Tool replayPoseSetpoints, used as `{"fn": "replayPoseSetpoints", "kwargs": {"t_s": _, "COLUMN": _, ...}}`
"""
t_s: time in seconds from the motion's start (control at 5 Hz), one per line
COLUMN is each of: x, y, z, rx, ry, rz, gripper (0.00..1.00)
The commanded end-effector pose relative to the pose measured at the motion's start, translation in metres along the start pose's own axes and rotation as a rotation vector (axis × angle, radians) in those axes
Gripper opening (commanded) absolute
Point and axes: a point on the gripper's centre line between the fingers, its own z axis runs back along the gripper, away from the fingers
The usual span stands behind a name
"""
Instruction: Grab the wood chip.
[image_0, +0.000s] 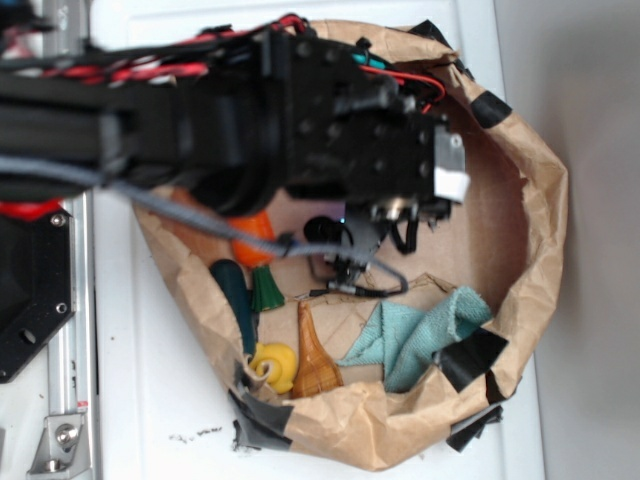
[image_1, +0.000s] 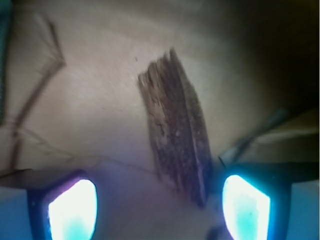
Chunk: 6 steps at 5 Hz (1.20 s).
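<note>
— Wood chip (image_1: 176, 127)?
— Flat on brown paper lining (image_1: 100, 100), streaky grain lengthwise, lower end between glowing fingertips (image_1: 72, 210).
— Gripper (image_1: 160, 212)?
— Spread wide, clasping nothing, one pad each side.
— Around it?
— Crumpled paper basin (image_0: 540, 200); teal cloth (image_0: 420, 335), amber cone (image_0: 313, 360), orange carrot (image_0: 255, 235) nearby.

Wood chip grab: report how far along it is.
Done: the gripper is down over the wood chip, open, fingers either side of its near end in the wrist view. In hand: lining up on it. Left: closing and lifting; the chip lies flat on the brown paper, ungripped.
</note>
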Motion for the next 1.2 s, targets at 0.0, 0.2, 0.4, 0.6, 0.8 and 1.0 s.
{"fn": "replayPoseSetpoints", "kwargs": {"t_s": 0.0, "x": 0.022, "y": 0.013, "z": -0.012, "rx": -0.013, "ry": -0.047, "rz": -0.037, "gripper": 1.00}}
{"fn": "replayPoseSetpoints", "kwargs": {"t_s": 0.2, "x": 0.026, "y": 0.015, "z": -0.023, "rx": -0.020, "ry": -0.038, "rz": -0.005, "gripper": 0.00}}
{"fn": "replayPoseSetpoints", "kwargs": {"t_s": 0.4, "x": 0.028, "y": 0.016, "z": -0.023, "rx": -0.007, "ry": -0.048, "rz": 0.012, "gripper": 0.00}}
{"fn": "replayPoseSetpoints", "kwargs": {"t_s": 0.6, "x": 0.030, "y": 0.016, "z": -0.020, "rx": -0.010, "ry": -0.060, "rz": 0.020, "gripper": 0.00}}
{"fn": "replayPoseSetpoints", "kwargs": {"t_s": 0.8, "x": 0.032, "y": 0.016, "z": -0.020, "rx": 0.001, "ry": -0.059, "rz": 0.024, "gripper": 0.00}}
{"fn": "replayPoseSetpoints", "kwargs": {"t_s": 1.0, "x": 0.030, "y": 0.015, "z": -0.015, "rx": 0.004, "ry": -0.066, "rz": 0.026, "gripper": 0.00}}
